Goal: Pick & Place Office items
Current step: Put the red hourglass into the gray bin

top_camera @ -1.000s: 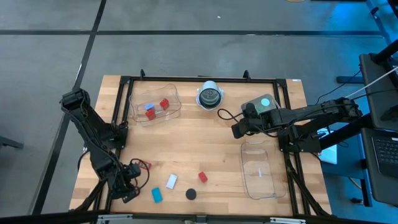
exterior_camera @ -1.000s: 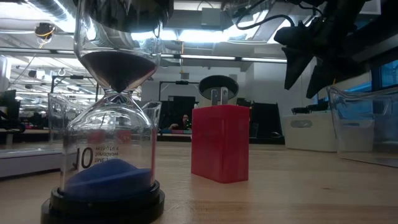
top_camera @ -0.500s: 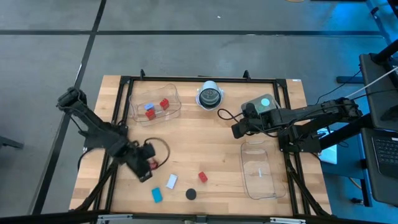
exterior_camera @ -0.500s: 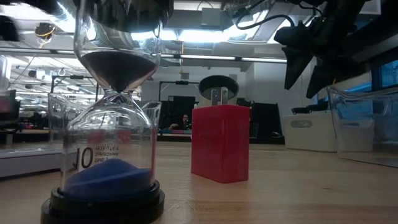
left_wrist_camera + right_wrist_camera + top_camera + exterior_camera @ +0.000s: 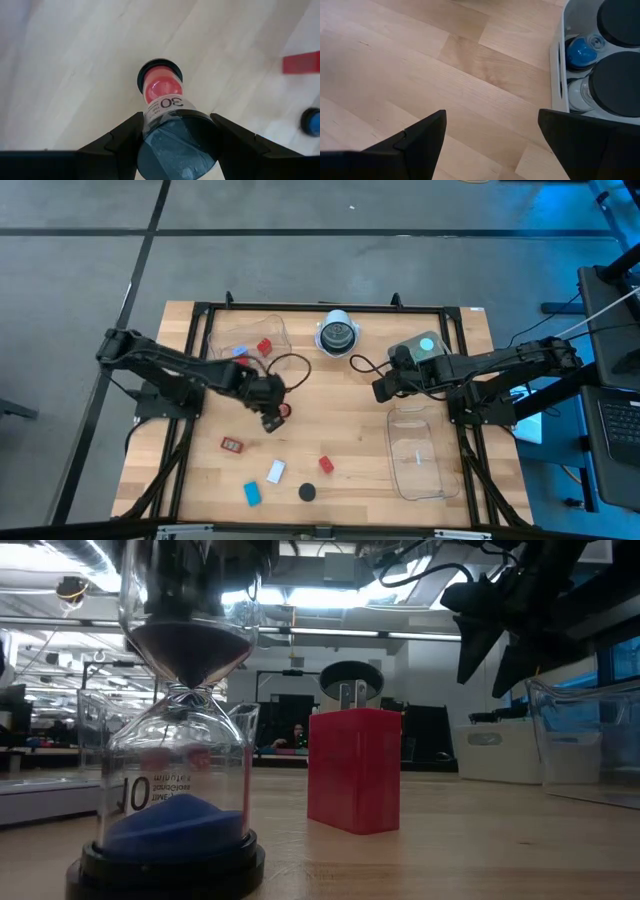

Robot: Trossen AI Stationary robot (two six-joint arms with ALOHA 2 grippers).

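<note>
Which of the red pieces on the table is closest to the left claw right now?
The red-framed tag, lying just below-left of the left claw in the high view; the red block sits farther right, beside the black disc.

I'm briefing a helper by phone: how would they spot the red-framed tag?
Start at the wooden table and look to its near left part. The red-framed tag lies flat there, alone, left of the white block. It is the only piece with a red rim around a darker middle.

Bright, even light from above, with some blur close to the cameras.
In the low view, ceiling lamps (image 5: 330, 595) glare white and the hourglass (image 5: 183, 740) in front looks big and bent. The counter (image 5: 340, 430) shows only faint shadows. In the left wrist view, the red block (image 5: 301, 62) at the edge is out of focus.
</note>
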